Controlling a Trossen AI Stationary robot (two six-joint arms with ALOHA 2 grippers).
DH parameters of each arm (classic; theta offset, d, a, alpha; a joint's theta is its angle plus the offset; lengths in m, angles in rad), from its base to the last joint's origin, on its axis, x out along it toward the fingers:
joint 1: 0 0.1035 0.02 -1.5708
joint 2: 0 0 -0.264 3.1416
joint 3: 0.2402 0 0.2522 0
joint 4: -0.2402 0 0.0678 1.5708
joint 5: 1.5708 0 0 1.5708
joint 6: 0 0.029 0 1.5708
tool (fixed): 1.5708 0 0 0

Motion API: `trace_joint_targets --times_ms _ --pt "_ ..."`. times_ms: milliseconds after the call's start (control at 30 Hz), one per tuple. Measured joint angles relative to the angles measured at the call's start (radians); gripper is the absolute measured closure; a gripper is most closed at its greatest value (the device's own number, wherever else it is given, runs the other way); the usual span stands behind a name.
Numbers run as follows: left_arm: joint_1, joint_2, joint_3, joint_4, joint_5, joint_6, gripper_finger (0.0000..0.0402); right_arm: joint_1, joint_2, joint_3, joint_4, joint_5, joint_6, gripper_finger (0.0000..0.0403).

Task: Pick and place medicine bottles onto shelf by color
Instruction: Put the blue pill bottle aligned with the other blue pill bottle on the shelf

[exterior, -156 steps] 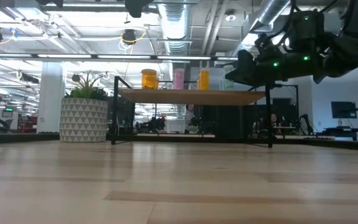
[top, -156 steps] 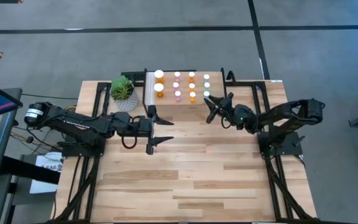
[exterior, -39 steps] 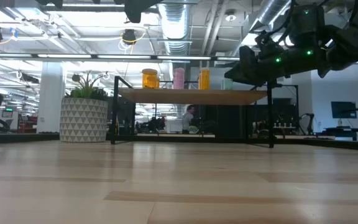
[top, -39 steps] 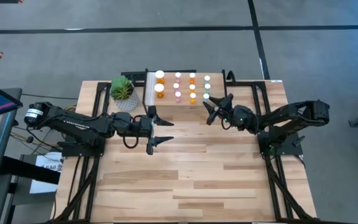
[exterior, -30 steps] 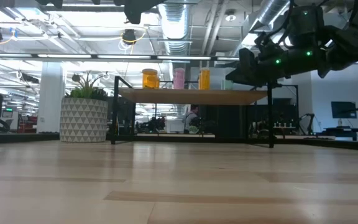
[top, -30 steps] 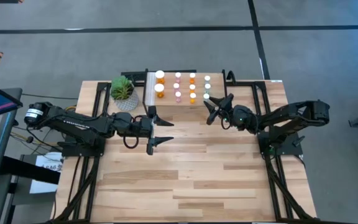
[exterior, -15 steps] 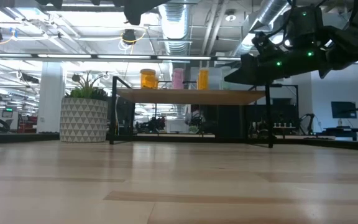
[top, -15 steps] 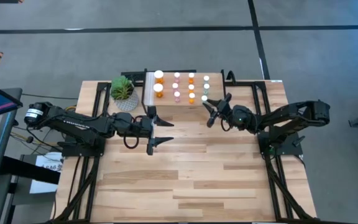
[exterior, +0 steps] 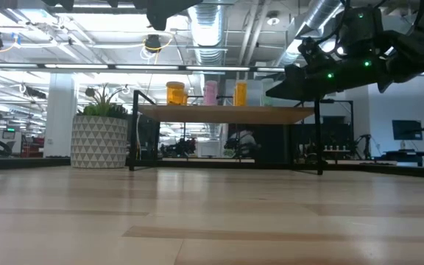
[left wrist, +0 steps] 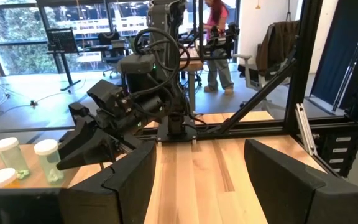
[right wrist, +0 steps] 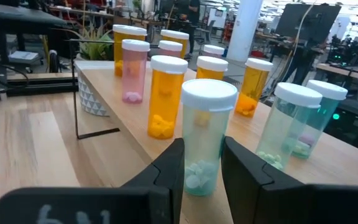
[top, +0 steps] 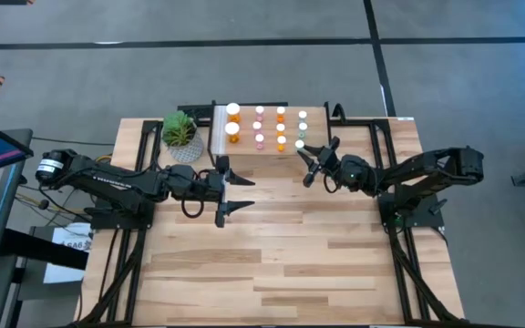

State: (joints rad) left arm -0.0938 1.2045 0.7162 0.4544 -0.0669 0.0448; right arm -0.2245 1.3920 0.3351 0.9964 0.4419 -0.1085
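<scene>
The low wooden shelf [top: 247, 128] stands at the table's far edge and carries several white-capped bottles in orange, pink and teal [right wrist: 166, 93]. A teal bottle [right wrist: 207, 134] stands on the shelf's near right corner; it also shows in the high view [top: 300, 144]. My right gripper [top: 311, 162] reaches it from the table's right and is shut on it. It shows at the shelf's right end in the low view [exterior: 293, 79]. My left gripper [top: 235, 190] hovers open and empty to the shelf's near left [left wrist: 197, 180]. My right gripper pinches the teal bottle's lower body [right wrist: 202, 158] between its two fingers [right wrist: 166, 168], one on each side. The fingers come roughly level from the table's right and near side. The bottle stands upright with its base on the shelf [right wrist: 129, 143].
A potted plant [top: 180, 130] in a patterned white pot [exterior: 100, 136] stands left of the shelf. Black frame rails [top: 372, 128] run along the table's sides. The near half of the plank tabletop [top: 281, 255] is bare.
My right gripper has shifted a little toward the table's near edge at the shelf's near right corner. The shelf and its bottles have slid slightly left. My left gripper has kept still.
</scene>
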Motion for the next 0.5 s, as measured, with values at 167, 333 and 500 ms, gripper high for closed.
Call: trace_joint_targets --times_ms 167,333,500 --pt "0.000 0.000 0.000 -0.001 0.000 0.000 0.0168 0.000 0.001 -0.001 0.014 0.002 0.002 0.0294" --pt "0.000 0.000 0.000 -0.001 0.000 0.000 0.0168 0.001 0.002 -0.003 0.033 -0.018 0.003 0.0294" --pt "0.000 0.000 0.000 -0.001 0.000 -0.001 0.0168 -0.001 0.002 -0.003 0.040 -0.077 0.009 0.0294"
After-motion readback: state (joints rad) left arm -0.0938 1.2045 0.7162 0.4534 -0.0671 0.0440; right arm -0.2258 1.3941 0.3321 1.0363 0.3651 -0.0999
